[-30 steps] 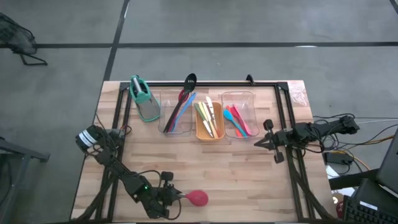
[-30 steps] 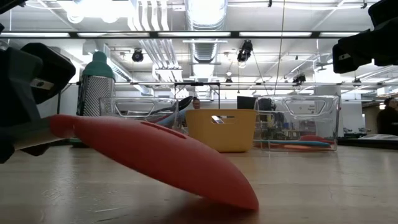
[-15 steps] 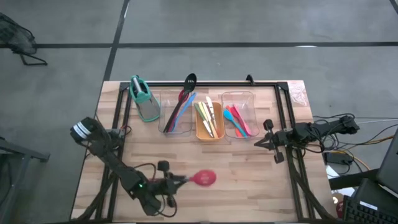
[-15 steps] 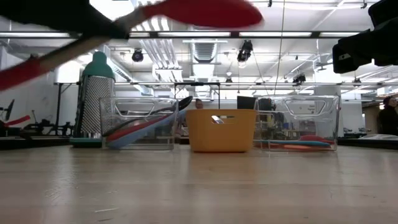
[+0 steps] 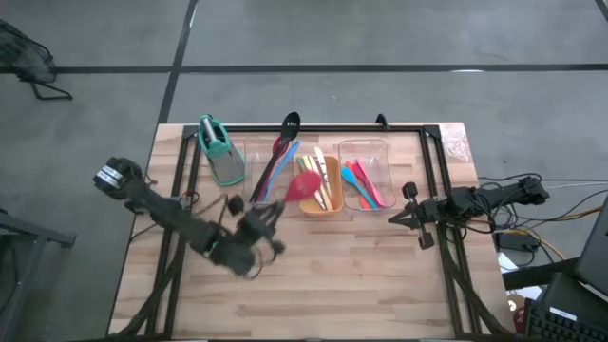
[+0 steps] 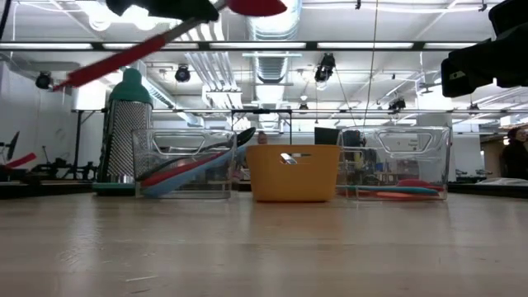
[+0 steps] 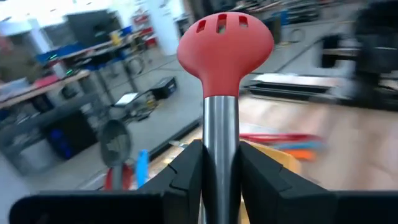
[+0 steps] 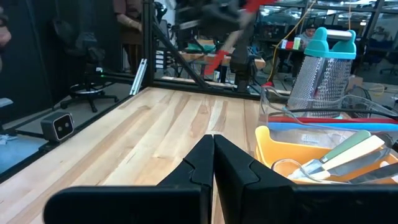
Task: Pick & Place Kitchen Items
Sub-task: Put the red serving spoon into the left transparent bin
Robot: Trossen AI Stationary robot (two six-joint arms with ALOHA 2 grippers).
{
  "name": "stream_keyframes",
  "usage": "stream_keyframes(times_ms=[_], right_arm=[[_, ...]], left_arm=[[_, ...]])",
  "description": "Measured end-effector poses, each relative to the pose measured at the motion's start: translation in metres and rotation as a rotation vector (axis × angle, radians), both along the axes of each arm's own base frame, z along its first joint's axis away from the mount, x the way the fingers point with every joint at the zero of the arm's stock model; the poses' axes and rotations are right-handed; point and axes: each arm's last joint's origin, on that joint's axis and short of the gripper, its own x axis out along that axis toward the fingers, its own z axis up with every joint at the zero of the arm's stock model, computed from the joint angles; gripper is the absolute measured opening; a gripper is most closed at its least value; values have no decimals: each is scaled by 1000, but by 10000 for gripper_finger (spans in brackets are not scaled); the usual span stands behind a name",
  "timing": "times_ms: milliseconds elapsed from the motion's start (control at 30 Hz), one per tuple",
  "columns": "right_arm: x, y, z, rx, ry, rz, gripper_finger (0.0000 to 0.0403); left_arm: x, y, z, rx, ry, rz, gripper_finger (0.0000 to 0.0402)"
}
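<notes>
**Risk: red spoon lands in the wrong bin or clips a rim**

Left gripper [image 5: 269, 213] is pinching the metal handle of the red slotted spoon [image 5: 302, 186], fingers [image 7: 186, 171] tight on both sides of the shaft. Landmark: orange tray [image 5: 306, 202]. From above, the spoon head hangs over that tray's near-left corner, next to the left clear tray [image 5: 255, 195]. Low view shows the spoon [image 6: 173, 33] high above the table, well above every tray rim, tilted head-up.

Right gripper [image 8: 213, 163] is parked off the orange tray's right, beyond the right clear tray [image 5: 383, 161], fingers pressed together, holding nothing.

What could go wrong, my read:
- Grip sits near the head end, so the long handle trails behind the gripper [image 7: 221, 168]. A fast swing or rotation could twist the shaft in the pads and shift the release angle.
- Head sits on the border of 2 trays. The other long red and blue spoons [image 5: 273, 163] lie in the left clear tray, pale utensils [image 5: 318, 180] in the orange one. Release here risks the wrong bin.
- Lowering while tilted could catch the tray wall and tip or shove it.
- The trailing handle could sweep the grater [image 5: 220, 152] left of the trays.
</notes>
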Motion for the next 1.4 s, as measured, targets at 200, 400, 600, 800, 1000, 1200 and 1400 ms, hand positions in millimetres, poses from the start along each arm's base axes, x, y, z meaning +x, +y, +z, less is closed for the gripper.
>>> stream_keyframes(times_ms=[200,400,600,800,1000,1200,1400], right_arm=[[0,0,0,-1,0,-1,9],[0,0,0,0,0,0,9],[0,0,0,-1,0,0,8],[0,0,0,-1,1,0,9],[0,0,0,0,0,0,9],[0,0,0,0,0,-1,8],[0,0,0,-1,0,0,8]], left_arm=[[9,71,25,-89,-69,119,90],[15,149,35,-203,-125,152,90],[16,201,21,-302,-129,217,90],[20,214,-5,-293,-14,276,90],[22,216,-29,-301,36,329,90],[16,216,-48,-316,59,371,90],[11,214,-59,-345,51,392,90]])
